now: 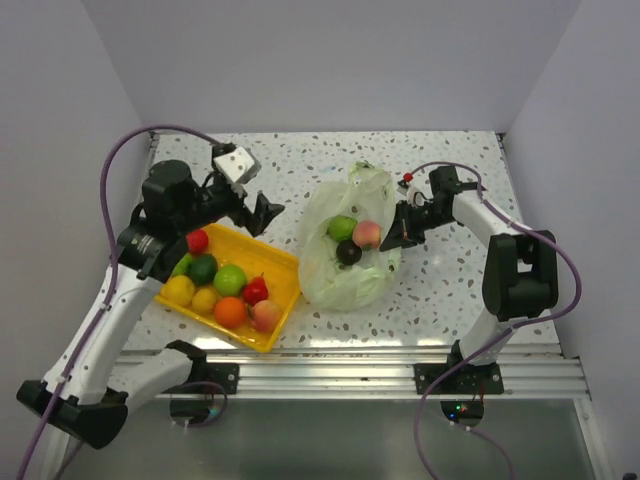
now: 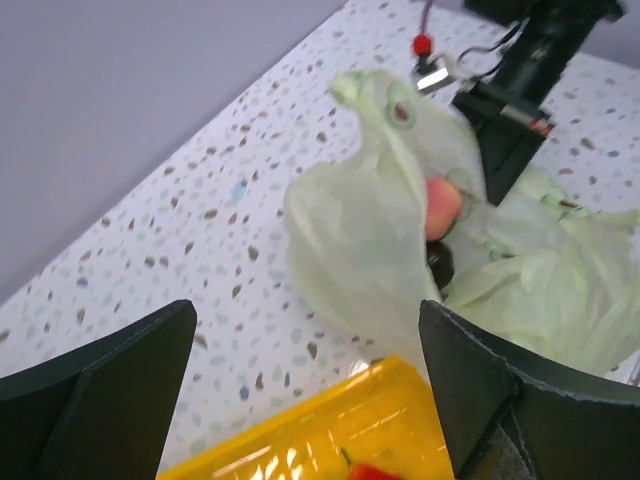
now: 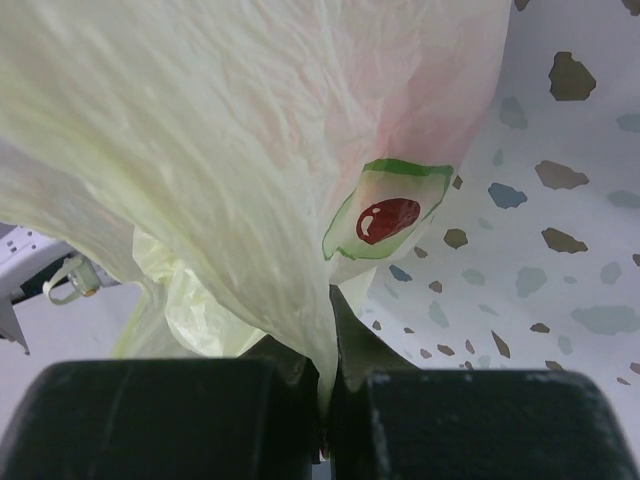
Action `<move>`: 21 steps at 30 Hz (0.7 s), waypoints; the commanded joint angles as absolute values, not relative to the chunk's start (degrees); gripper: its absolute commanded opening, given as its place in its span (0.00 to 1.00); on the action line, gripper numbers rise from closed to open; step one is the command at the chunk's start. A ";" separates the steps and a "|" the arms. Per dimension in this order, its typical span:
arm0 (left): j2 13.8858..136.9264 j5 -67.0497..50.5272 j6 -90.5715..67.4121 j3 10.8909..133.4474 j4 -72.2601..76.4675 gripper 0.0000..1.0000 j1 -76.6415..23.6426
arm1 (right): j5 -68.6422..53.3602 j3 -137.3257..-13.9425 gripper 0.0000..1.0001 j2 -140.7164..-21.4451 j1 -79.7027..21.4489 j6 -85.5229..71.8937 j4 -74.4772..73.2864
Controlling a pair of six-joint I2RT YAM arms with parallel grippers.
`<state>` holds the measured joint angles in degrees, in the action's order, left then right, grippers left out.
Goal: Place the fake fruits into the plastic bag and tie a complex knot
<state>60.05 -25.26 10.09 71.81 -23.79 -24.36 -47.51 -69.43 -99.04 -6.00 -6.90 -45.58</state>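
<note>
Looking at the plastic bag [image 1: 340, 280] first: it's lying mid-table, just right of the yellow tray [image 1: 272, 262], w/ its mouth gaping up and toward the left arm. We're seeing three pieces inside already, a green fruit [image 1: 342, 227], a pink fruit [image 1: 367, 234] and a dark fruit [image 1: 348, 252], bunched together near the opening. Neck is loose, so no knot yet imo.

Right gripper [image 3: 326, 395] is clamping a fold of the bag's right edge, jaws pinched tight on the thin plastic w/ nothing else between them. We're reading that as the reason the mouth is standing tall instead of flopping flat: one arm is playing holder so the other can drop stuff in.

Rest of the fake fruits [image 1: 230, 280], nine by our count, are sitting in the tray, red, green, yellow, orange and a peachy one, packed close. Makes sense as the pickup spot, right beside the bag so the carry is short.

Left gripper [image 1: 268, 214] is hovering over the tray's far corner, between tray and bag, fingers spread wide and carrying nothing. Prob wide like that for fitting round a fruit on the next grab. Everything's resting on the speckled table [image 1: 450, 290].
</note>
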 commanded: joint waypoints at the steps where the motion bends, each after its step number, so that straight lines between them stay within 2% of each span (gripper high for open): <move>1: 58.98 -20.84 11.60 64.71 -31.54 0.98 -15.17 | -47.99 -71.28 0.00 -96.77 -6.15 -6.59 -45.96; 4: 58.62 -18.38 14.93 61.62 -34.88 0.96 -6.19 | -47.90 -71.63 0.00 -97.12 -6.15 -5.89 -46.76; 10: 67.30 -10.64 20.47 59.59 -38.58 0.90 5.77 | -47.64 -71.63 0.00 -96.42 -6.15 -5.80 -47.02; 21: 79.80 -6.60 19.34 57.57 -31.91 0.85 7.82 | -47.37 -71.46 0.00 -96.50 -6.06 -5.54 -47.20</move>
